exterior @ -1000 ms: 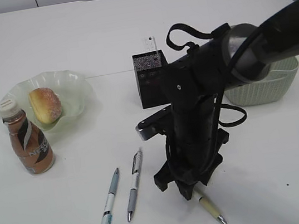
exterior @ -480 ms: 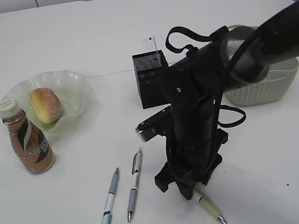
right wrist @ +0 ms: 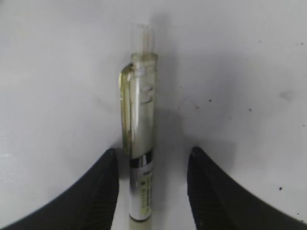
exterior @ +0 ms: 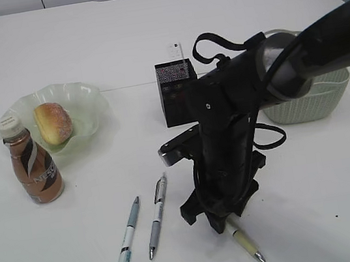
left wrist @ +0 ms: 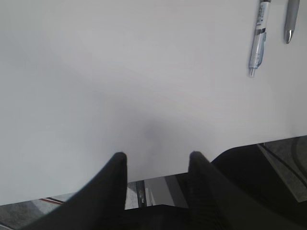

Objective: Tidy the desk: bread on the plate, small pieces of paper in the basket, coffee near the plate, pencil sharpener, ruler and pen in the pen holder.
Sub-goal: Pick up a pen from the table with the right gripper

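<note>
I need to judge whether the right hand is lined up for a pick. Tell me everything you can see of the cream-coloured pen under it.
The cream-coloured pen lies flat on the white desk, silver tip toward the near edge. The right wrist view shows a clear upper barrel, a yellowish clip on one side, a clear push button, a black band and a cream grip. The right hand straddles it: its black fingers stand open on either side, with a gap to the barrel on both. Only the desk touches the pen.

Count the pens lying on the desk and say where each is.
3: a blue pen front left, a silver pen beside it, a cream pen between the right gripper's open jaws. More may hide behind the arm.
</note>
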Controlling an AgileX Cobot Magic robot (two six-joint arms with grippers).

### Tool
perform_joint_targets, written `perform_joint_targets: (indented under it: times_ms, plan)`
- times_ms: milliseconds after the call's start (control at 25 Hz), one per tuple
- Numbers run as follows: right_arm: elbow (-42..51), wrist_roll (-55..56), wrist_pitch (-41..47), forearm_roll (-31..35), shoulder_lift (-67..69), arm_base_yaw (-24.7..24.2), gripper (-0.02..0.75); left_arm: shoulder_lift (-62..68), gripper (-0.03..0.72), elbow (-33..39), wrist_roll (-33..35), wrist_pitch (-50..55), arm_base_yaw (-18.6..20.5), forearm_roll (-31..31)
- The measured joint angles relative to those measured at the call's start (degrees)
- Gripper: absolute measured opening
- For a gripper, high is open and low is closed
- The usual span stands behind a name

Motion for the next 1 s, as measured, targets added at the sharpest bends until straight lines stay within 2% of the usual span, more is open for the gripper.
perform_joint_targets:
  times_ms: [200, 280, 400, 480, 800, 1000]
  plan:
    - [0.0, -0.3, 0.0, -0.7, 0.0, 0.0, 0.358, 0.0, 0.307, 0.0, 0.0, 0.0, 0.0, 0.0]
    - [0.0, -1.3, 0.1, -1.2, 0.0, 0.0, 0.298, 0.0, 0.307, 0.0, 0.0, 0.0, 0.0, 0.0]
    - [0.0, -1.8, 0.2, -1.4, 0.1, 0.0, 0.163, 0.0, 0.307, 0.0, 0.0, 0.0, 0.0, 0.0]
    - [0.0, -1.9, 0.2, -1.3, 0.1, 0.0, 0.111, 0.0, 0.307, 0.0, 0.0, 0.0, 0.0, 0.0]
    - [-0.4, -2.4, 0.4, -0.9, 0.1, 0.0, 0.090, 0.0, 0.307, 0.0, 0.0, 0.0, 0.0, 0.2]
    - [-3.4, -2.4, 5.3, -0.9, 1.1, 0.0, 0.090, 0.0, 0.307, 0.0, 0.0, 0.1, 0.0, 0.3]
